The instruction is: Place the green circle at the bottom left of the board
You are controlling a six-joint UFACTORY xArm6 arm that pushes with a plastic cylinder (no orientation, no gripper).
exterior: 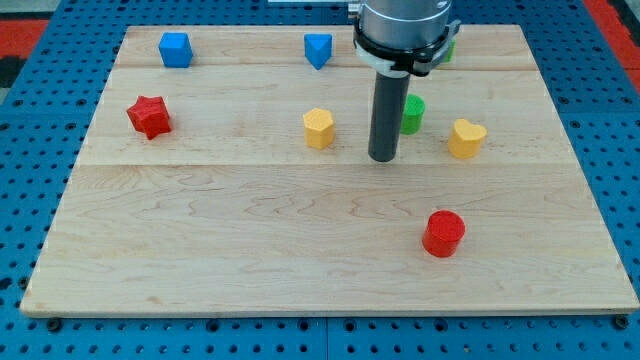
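Observation:
The green circle (412, 114) stands in the upper right part of the wooden board (250, 230), partly hidden behind my rod. My tip (382, 158) rests on the board just left of and below the green circle, close to it. A yellow hexagon block (318, 129) is to the tip's left. A yellow heart-shaped block (465, 138) is to the green circle's right.
A red star block (149, 116) sits at the left. A blue cube (175, 49) and a blue triangular block (318, 49) are at the top. A red cylinder (443, 233) is at the lower right. A second green block (447, 45) shows behind the arm.

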